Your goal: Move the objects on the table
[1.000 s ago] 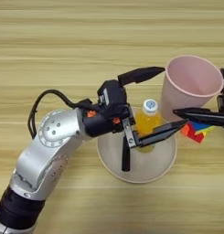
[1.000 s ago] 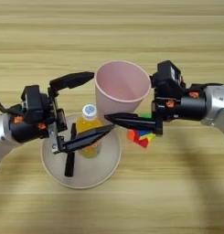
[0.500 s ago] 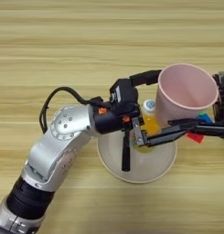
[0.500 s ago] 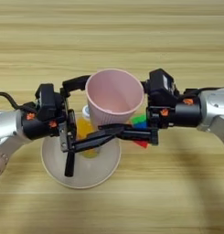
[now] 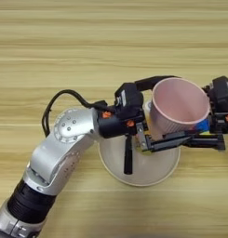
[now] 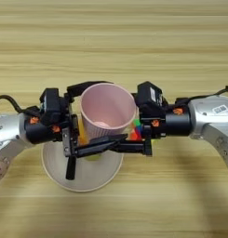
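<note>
The pink cup (image 6: 107, 111) is held upright above the middle of the desk (image 6: 113, 42), its mouth open to the ceiling, over the 1 o'clock edge of the cream plate (image 6: 87, 174). The left gripper (image 6: 90, 118) has its jaws spread wide around the cup, one finger curving over the rim at 11 o'clock, the other running along the cup's base at 6 o'clock. Tucked behind the cup at 9 o'clock is a sliver of the juice bottle (image 6: 83, 132). The cube (image 6: 136, 131) peeks out just beside the cup at 3 o'clock, against the right gripper (image 6: 134, 145), whose jaws I cannot tell. A black pen (image 6: 70, 166) lies on the plate at 7 o'clock.
</note>
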